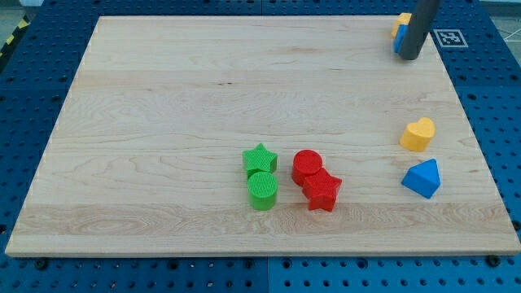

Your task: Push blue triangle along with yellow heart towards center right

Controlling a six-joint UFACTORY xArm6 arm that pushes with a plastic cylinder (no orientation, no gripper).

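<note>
Wood board (163,122); ridged blue triangle (422,178), yellow heart (418,134).

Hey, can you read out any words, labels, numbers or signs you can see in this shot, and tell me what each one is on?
No readable words, numbers or brand names anywhere.
The only sign: a black-and-white square fiducial marker on the blue pegboard beside the wooden board's top right corner; a pattern, no letters.
The blue triangle block, yellow heart block, green and red blocks carry no print.
My tip is unmarked too.
</note>
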